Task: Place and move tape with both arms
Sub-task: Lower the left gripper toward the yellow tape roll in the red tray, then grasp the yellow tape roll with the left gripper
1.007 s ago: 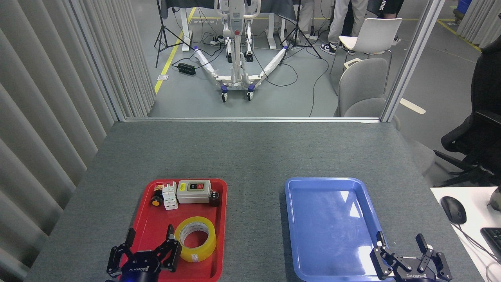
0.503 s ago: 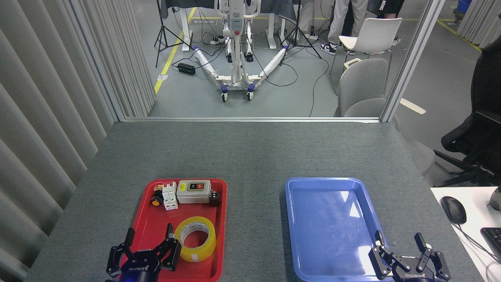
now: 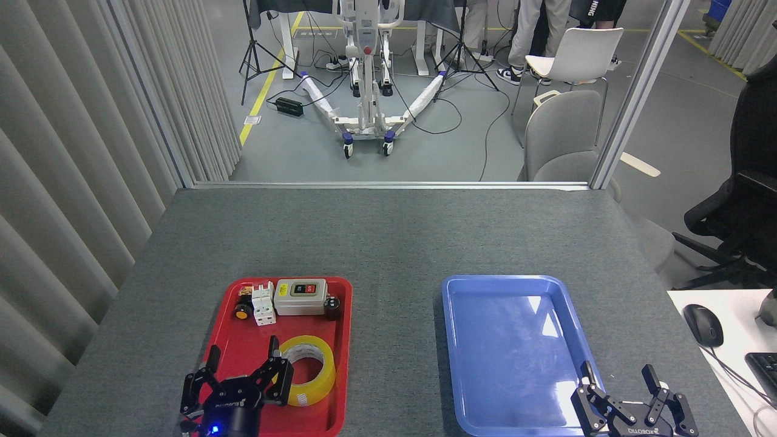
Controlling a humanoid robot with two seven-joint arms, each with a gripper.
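The tape (image 3: 308, 369) lies flat in the red tray (image 3: 343, 340), the left pincer (image 3: 243, 379) spread open beside it (right pincer (image 3: 628, 394) open too), so an off-centre closing could shove it away.

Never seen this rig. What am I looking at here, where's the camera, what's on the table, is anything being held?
The one picture comes from the robot's own head, looking forward and down at a grey table. The two black things at the bottom edge are the ends of its arms. The left claw is open, fingers spread, over the near end of a red tray, close to a roll of yellow tape lying flat there. It holds nothing. The right claw is open too, at the near right corner of a blue tray with nothing in it. At the red tray's far end sit a grey switch box and a few small electrical parts. Beyond the table: floor, chairs, stands.
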